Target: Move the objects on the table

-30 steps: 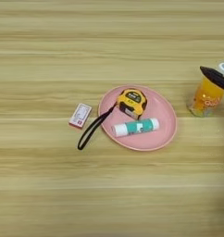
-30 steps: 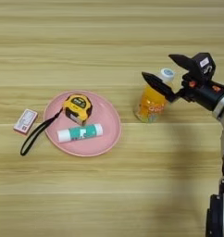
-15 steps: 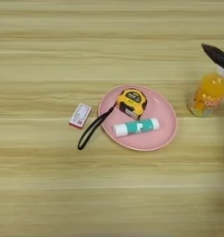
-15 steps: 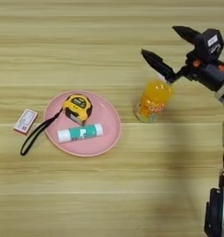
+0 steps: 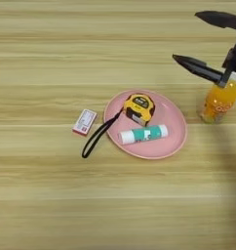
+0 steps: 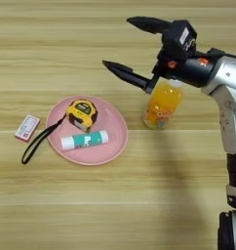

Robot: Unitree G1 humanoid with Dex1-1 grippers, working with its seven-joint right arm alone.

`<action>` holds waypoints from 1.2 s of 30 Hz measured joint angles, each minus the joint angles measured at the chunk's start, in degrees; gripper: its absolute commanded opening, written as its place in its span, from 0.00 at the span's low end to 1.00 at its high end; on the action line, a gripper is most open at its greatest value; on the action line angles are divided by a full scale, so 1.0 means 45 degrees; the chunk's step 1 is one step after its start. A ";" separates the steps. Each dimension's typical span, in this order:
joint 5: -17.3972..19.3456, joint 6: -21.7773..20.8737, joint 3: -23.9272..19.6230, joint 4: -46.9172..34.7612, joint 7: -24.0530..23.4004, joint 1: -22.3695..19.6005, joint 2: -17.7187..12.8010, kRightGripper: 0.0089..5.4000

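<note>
Partly, the open jaws hide the bottle (image 6: 161, 106) cap.

On the wooden table (image 5: 51, 205) there is one pink round plate (image 5: 176, 132) at the frame's centre, carrying two things: one yellow-black tape measure (image 5: 139, 108) and one white-and-green tube (image 5: 143, 134). Left of the plate lies one small red-and-white packet (image 5: 85, 121), possibly a little box, and at the right stands one bottle of orange drink (image 6: 162, 107). That makes four loose objects plus the plate, and one gripper (image 6: 121, 45) with two black fingers.
</note>
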 measured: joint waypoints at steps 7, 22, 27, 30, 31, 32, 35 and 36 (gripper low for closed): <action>-0.0650 0.0661 0.1925 -0.0071 0.1220 0.0057 -0.0079 0.99; -0.3136 -0.0268 0.4525 0.3141 0.3108 -0.1138 0.0200 0.99; -0.3895 -0.0770 0.5184 0.4097 0.3517 -0.1445 0.0489 0.99; -0.4272 -0.1089 0.5484 0.4519 0.3683 -0.1608 0.0625 0.99; -0.4417 -0.1215 0.5576 0.4700 0.3711 -0.1622 0.0688 0.99; -0.4570 -0.1283 0.5681 0.4836 0.3775 -0.1634 0.0742 0.99; -0.4858 -0.1587 0.5875 0.5113 0.3907 -0.1650 0.0959 0.99; -0.4946 -0.1655 0.5924 0.5182 0.3912 -0.1650 0.0998 0.99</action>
